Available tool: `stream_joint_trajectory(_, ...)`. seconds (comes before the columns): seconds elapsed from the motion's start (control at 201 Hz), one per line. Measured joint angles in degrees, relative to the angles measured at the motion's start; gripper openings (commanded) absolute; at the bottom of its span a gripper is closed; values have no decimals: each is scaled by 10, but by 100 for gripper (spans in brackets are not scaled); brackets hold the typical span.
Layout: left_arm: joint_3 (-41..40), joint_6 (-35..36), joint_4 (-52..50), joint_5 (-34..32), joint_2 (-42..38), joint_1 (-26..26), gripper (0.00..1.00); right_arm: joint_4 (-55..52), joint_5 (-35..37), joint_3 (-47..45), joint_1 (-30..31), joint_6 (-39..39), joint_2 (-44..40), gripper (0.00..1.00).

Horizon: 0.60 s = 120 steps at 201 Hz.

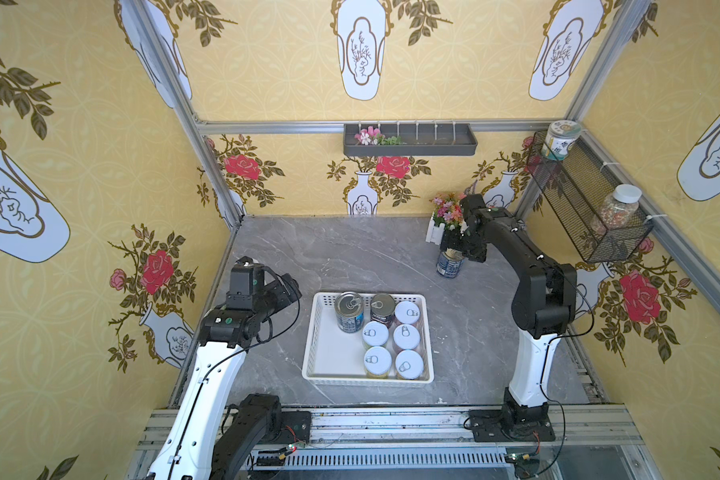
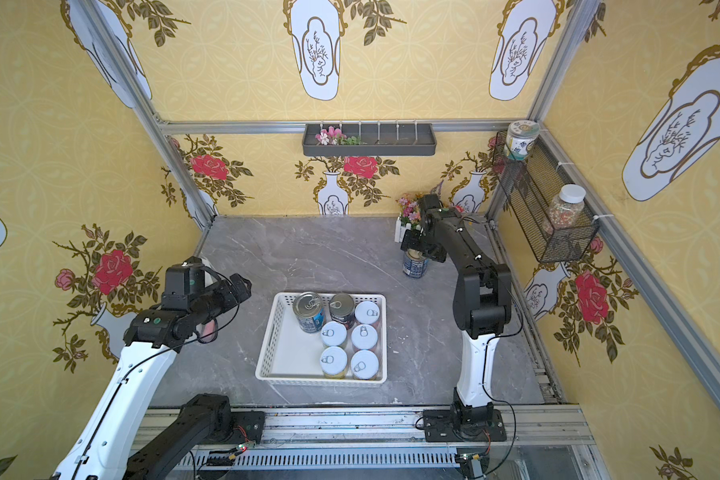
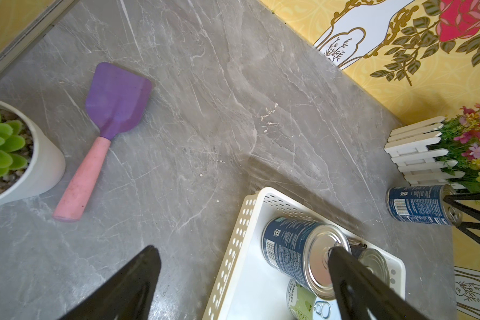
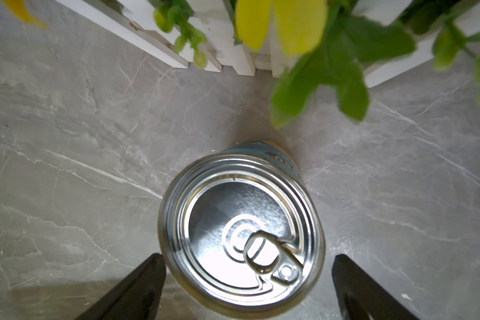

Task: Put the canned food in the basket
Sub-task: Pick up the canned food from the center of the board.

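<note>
**A:** Top views first; the basket (image 1: 333, 357) sits near-centre on the table (image 1: 308, 257), with seven cans (image 1: 406, 337) upright inside, packed to its right side; one to go.

**B:** There it is; the last can (image 1: 449, 266), dark blue, stands far right, just beside the planter (image 1: 435, 232); the right gripper (image 1: 454, 251) hangs directly over it; the left gripper (image 1: 289, 286) waits left of the basket.

**A:** Left wrist view; its fingers (image 3: 128, 285) are spread wide, gripping nothing; a spatula (image 3: 117, 105) and a succulent pot (image 3: 45, 166) lie well apart from the basket.

**B:** Right wrist view, the one to watch; fingers (image 4: 139, 285) splayed either side of the last can's metal top (image 4: 241, 230), not clamped; one just beside the rim, the other showing a gap.

**A:** My call: centre it, sink until the pads meet the label rather than the rim, then squeeze; they sit at about rim height now.

**B:** Mind those overhanging leaves (image 4: 330, 69); I'd lift straight up, then carry to the basket's open left half.
</note>
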Motion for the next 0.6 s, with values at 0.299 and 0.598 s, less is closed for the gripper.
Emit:
stream_joint_trajectory(0.299,0,0,1,0,-1,0,100,4,-17,-3,2,-9,-3,97)
stream_joint_trajectory(0.598,0,0,2,0,-1,0,100,0,-16,12,5,-11,18,98)
